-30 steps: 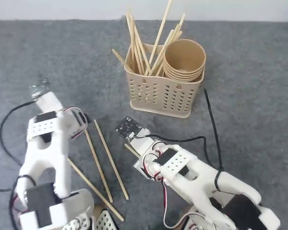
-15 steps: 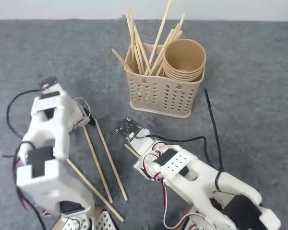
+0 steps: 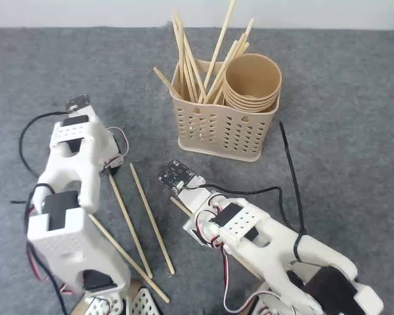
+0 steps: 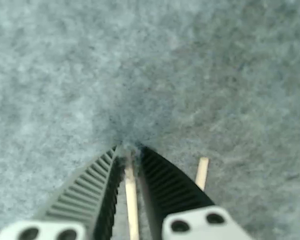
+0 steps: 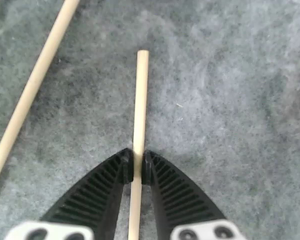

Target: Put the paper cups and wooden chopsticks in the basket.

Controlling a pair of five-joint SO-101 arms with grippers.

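Chopsticks (image 3: 196, 62) mostly stand in the basket (image 3: 217, 134), beside the stacked paper cups (image 3: 252, 82); the cups look done. About four loose sticks (image 3: 151, 220) lie on the grey desk (image 3: 354, 98) by the arms. Left pincer (image 4: 128, 159) is pinched shut on one stick (image 4: 131, 200), right pincer (image 5: 137, 167) clamped on a second stick (image 5: 140, 100). Both sticks are at desk level, not yet carried over.

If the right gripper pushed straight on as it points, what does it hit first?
Likely just carpet: the right gripper, jaws shut on a chopstick, points along it; another chopstick lies aside.
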